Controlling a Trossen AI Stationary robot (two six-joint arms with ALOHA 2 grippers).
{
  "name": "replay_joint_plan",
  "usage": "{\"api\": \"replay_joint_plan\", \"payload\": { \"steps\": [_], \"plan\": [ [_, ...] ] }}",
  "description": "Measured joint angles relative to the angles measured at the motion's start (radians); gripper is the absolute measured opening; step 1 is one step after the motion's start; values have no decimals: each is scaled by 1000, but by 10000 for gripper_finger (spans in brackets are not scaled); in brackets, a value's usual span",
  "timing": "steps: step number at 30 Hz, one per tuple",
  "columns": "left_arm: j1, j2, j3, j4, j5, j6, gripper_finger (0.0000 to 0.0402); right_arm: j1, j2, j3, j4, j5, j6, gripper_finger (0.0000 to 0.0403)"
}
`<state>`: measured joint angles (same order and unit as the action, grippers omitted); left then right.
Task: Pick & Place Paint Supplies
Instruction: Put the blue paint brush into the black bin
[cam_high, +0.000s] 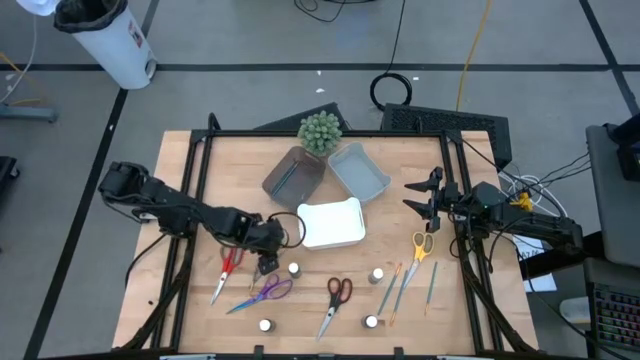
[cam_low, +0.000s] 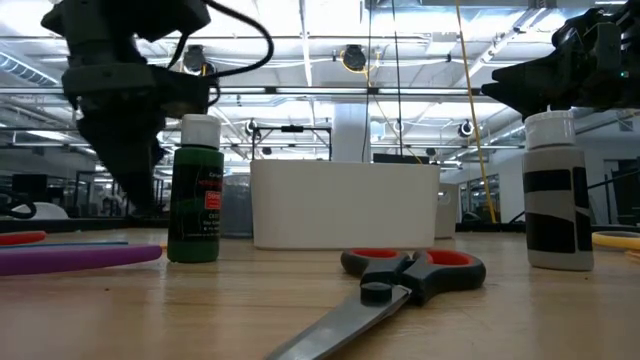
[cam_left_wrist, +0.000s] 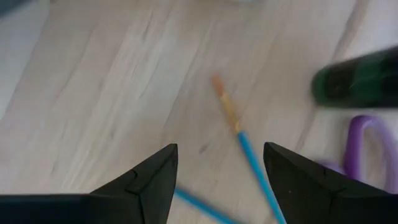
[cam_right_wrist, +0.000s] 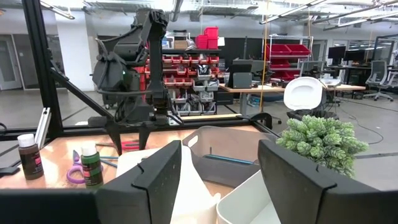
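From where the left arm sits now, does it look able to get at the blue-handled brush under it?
Probably yes. The left tool hangs open right over the blue-handled brush, which lies flat on bare wood between the fingers. The dark bottle and purple scissors sit off to one side, apart from it.

No readable words, brands or numbers anywhere. Red label with small white print on the green bottle (cam_low: 195, 192) standing on the table (cam_low: 300, 310) in the low view, letters too small to make out. Black and white banded label on the white bottle (cam_low: 556, 193) at the right of that view, no lettering legible. Dark print on the white bin (cam_high: 110, 40) on the floor in the high view, also unreadable. Red storage bins (cam_right_wrist: 205, 37) on shelves in the room behind, no legible markings.
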<state>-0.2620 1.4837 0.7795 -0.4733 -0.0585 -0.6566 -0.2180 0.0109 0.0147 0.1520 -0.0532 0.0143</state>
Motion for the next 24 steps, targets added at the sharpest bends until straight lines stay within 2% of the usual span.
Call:
{"api": "replay_joint_plan", "payload": {
  "steps": [5, 10, 24],
  "plan": [
    [-7, 0, 0, 73, -67, 98, 246, 0, 0, 0, 0, 0, 0, 206],
    [-15, 16, 0, 86, -126, 105, 246, 0, 0, 0, 0, 0, 0, 204],
    [-15, 175, 4, 137, -121, 181, 246, 0, 0, 0, 0, 0, 0, 206]
  ]
}}
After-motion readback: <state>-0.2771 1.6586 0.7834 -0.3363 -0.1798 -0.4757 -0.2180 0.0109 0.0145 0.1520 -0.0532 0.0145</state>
